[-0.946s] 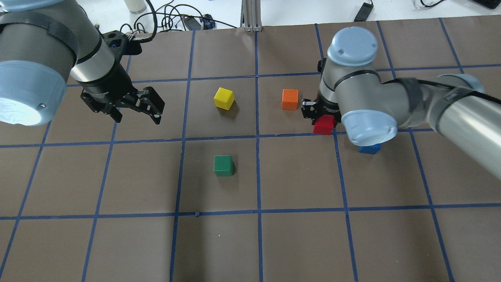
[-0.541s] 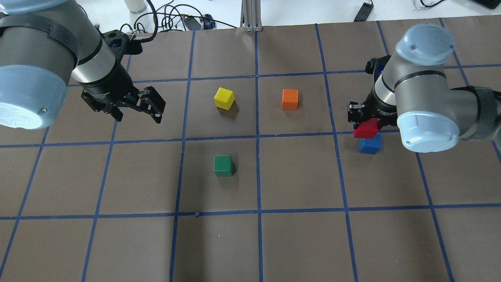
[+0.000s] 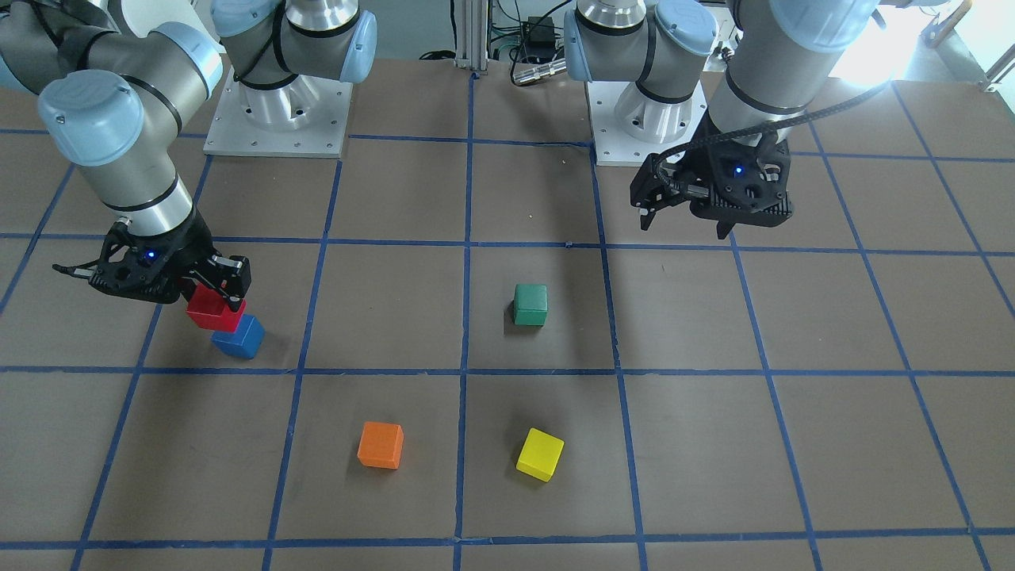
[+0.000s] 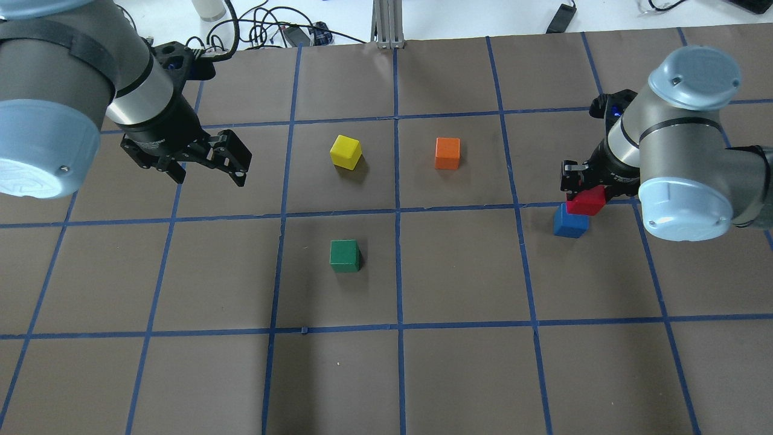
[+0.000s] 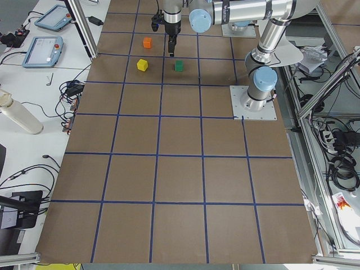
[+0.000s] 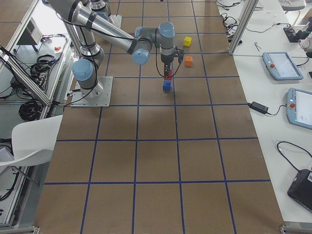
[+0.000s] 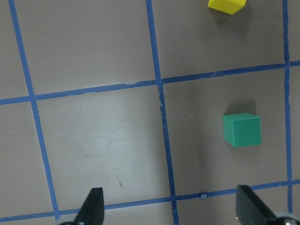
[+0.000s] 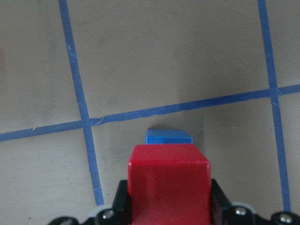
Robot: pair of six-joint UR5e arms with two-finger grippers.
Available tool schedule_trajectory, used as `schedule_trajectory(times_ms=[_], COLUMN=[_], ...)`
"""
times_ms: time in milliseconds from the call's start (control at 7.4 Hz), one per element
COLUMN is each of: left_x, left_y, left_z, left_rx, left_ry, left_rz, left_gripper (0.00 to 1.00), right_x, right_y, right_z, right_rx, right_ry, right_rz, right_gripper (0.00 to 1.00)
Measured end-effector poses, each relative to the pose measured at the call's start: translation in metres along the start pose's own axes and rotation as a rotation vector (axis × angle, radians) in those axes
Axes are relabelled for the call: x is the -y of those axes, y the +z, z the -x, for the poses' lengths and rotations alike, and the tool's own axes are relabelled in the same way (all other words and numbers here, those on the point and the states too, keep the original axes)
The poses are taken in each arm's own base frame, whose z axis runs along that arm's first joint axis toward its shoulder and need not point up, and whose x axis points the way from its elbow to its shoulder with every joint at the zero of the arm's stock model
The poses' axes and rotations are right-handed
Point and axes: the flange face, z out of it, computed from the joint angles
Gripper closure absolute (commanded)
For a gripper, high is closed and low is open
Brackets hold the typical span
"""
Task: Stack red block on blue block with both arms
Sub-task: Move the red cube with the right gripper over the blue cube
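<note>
Right gripper is where the action is: its jaws are clamped on the red block, one finger on each side, block square between them. Directly under those jaws sits the blue block, flat on the brown table. From the right wrist camera the red block fills the space between the fingers, and only a thin strip of blue peeks out past its far edge, so the two are not perfectly lined up. From the side the red block hangs just above the blue one. Whether the two faces are touching, I cannot tell.

Over to the left gripper: jaws spread wide apart, nothing between them, hovering over bare table well away from the stack. Looking down between its fingertips, there is only brown paper and a crossing of blue tape lines. The green block lies ahead of the jaws, roughly in line with the finger on that view's right. The yellow block sits further out beyond it, cut off by the top edge of the view.

The orange block rests on its own between the two grippers, nearer the right jaws but well clear of them, just beside the yellow one's square of the grid.
</note>
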Motion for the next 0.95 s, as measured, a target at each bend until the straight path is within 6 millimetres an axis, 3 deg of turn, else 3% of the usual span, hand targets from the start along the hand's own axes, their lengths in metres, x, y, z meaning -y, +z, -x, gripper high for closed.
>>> schedule_trajectory(times_ms=[270,946], left_x=[0.001,0.002], left_y=[0.0,-0.001], left_z=[0.0,0.001], left_rx=[0.0,0.002], left_ry=[-0.001,0.0], left_rz=[-0.002,-0.005], left_gripper=[0.0,0.0], right_x=[-0.001,-0.013], right_y=[0.013,0.032], right_z=[-0.01,-0.012], right_rx=[0.014,0.02], right_ry=[0.0,0.015], right_rz=[-0.009,0.016], right_gripper=[0.78,0.7])
